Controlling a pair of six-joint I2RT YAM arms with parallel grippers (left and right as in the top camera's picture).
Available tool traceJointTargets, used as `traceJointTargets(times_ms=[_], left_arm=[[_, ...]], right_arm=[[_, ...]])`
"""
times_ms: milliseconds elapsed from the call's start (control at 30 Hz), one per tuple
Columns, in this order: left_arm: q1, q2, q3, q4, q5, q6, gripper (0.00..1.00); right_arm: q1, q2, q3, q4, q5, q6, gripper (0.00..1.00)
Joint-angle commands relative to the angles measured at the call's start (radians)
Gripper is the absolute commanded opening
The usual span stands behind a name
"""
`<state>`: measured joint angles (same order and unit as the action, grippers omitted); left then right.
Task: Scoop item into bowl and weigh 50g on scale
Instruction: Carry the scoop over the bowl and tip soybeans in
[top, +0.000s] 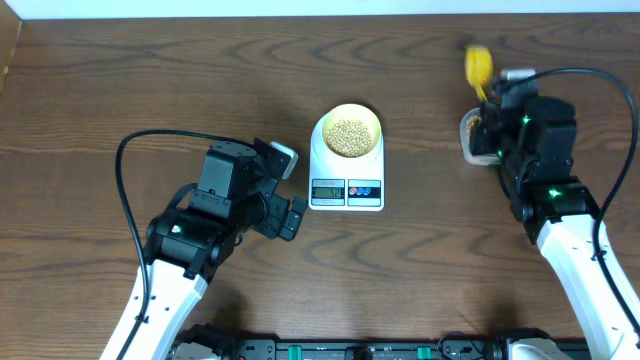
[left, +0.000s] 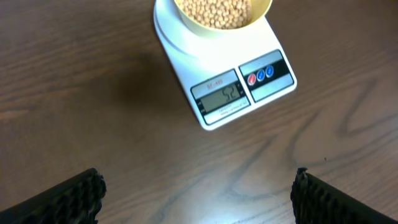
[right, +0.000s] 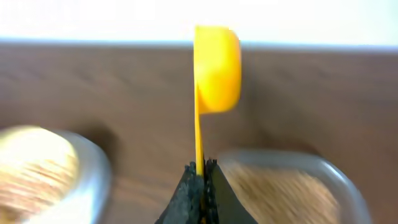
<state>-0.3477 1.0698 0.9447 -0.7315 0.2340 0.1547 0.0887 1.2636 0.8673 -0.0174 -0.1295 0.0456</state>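
holding a yellow scoop (right: 217, 68) by its thin handle: right gripper (right: 202, 169), fingers pressed tight together on the handle, scoop cup standing up above them in the upper centre of the right wrist view, blurred.
clear tub (right: 292, 180): lower right of that view, just beside the closed fingers, tan contents inside; in the overhead view it sits at the right under the arm, with the scoop above it.
left gripper (left: 199, 205): fingers (left: 68, 199) spread wide at the two bottom corners of the left wrist view, holding and touching nothing, bare table (left: 93, 93) between them.
scale (top: 346, 170): centre of the overhead view, display (left: 224, 96) and buttons (left: 260, 74) on its lower edge.
bowl (top: 347, 133): on the scale's upper part.
beans (top: 347, 136): heaped in the bowl.
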Motion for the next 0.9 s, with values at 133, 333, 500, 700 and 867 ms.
traceJointTargets(times_ms=[133, 333, 500, 700, 867], left_arm=[[0.004, 0.001, 0.002, -0.001, 0.008, 0.002, 0.98], [0.004, 0.001, 0.002, -0.001, 0.008, 0.002, 0.98], [0.004, 0.001, 0.002, -0.001, 0.008, 0.002, 0.98], [0.004, 0.001, 0.002, -0.001, 0.008, 0.002, 0.98], [0.004, 0.001, 0.002, -0.001, 0.008, 0.002, 0.98]], right_arm=[[0.070, 0.073, 0.004, 0.220, -0.316, 0.140, 0.01], [0.175, 0.182, 0.004, 0.243, -0.325, 0.101, 0.01], [0.247, 0.233, 0.004, 0.244, -0.325, 0.015, 0.01], [0.300, 0.274, 0.004, 0.209, -0.299, -0.076, 0.01], [0.319, 0.282, 0.004, 0.149, -0.155, -0.142, 0.01]])
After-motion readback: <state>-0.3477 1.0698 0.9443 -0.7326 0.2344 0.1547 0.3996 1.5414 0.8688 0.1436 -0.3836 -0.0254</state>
